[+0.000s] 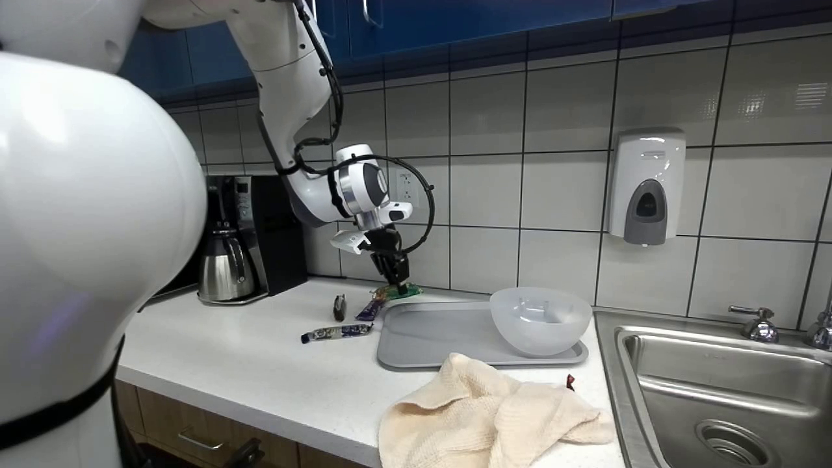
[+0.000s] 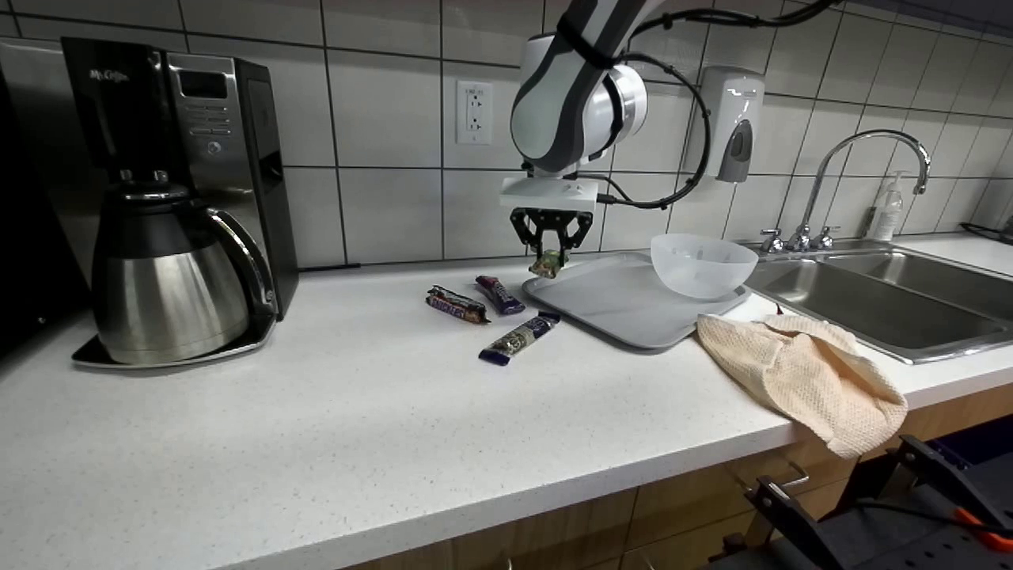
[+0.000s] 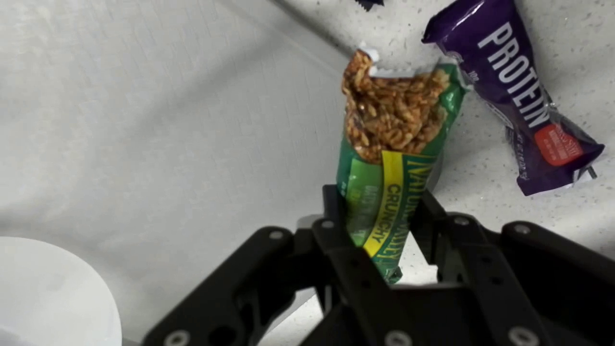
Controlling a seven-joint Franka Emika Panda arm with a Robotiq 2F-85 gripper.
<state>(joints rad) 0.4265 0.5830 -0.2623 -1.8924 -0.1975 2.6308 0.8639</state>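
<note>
My gripper (image 3: 379, 202) is shut on a green granola bar (image 3: 396, 139), with one finger on each long side. In an exterior view the gripper (image 2: 548, 247) holds the bar (image 2: 545, 264) by the back left edge of the grey tray (image 2: 601, 309), seemingly a little above the surface. A purple protein bar (image 3: 519, 91) lies on the counter beside it. A dark-wrapped Snickers bar (image 2: 457, 305) and a navy-ended bar (image 2: 520, 338) lie nearby. A translucent white bowl (image 2: 703, 265) stands on the tray's far side and shows partly in the wrist view (image 3: 53, 293).
A peach towel (image 1: 487, 416) lies in front of the tray, draped over the counter edge. A small red item (image 1: 570, 382) pokes out behind it. The sink (image 1: 734, 390) is beyond the bowl. A coffee maker (image 2: 174, 261) stands at the opposite end. A tiled wall (image 1: 487, 188) backs the counter.
</note>
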